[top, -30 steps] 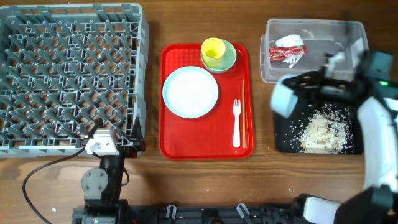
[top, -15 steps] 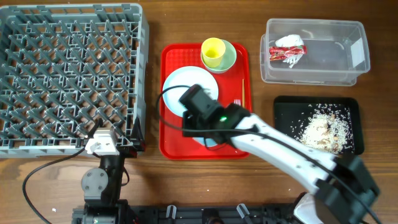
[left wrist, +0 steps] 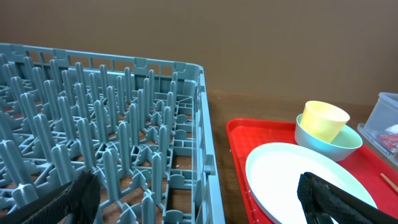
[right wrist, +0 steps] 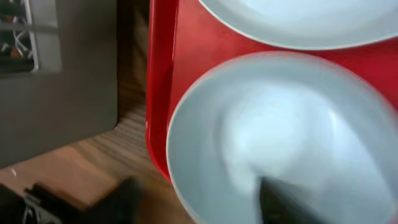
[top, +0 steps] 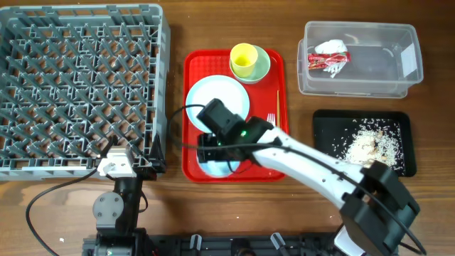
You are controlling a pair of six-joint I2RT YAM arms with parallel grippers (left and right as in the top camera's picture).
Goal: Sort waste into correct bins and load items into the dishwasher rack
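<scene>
**A:** Right claw status?
**B:** The right gripper (top: 212,151) is seen over the front-left part of the red tray (top: 210,64), directly above the light blue bowl (right wrist: 249,118). One dark finger (right wrist: 277,199) is seen inside the bowl; the other isn't made out. The wrist view is blurred, but the gripper is opening.
**A:** Bowl position?
**B:** It's located at the tray's front-left corner, just beside the white plate (top: 220,92). Resting or lifted cannot be told.
**A:** Left side?
**B:** The left gripper (left wrist: 199,186) is held at the front edge of the dishwasher rack (top: 78,85), with its fingers spread wide.
**A:** Everything else?
**B:** The yellow cup (top: 244,60) is nested in the pale green bowl (top: 263,67) at the tray's back. The white fork (top: 271,117) and chopsticks (top: 277,107) are laid along the tray's right side, partly covered by the arm. The wrapper (top: 328,57) is seen in the clear tub (top: 370,85), and the rice scraps (top: 366,146) are seen in the black tray (top: 323,142).
</scene>
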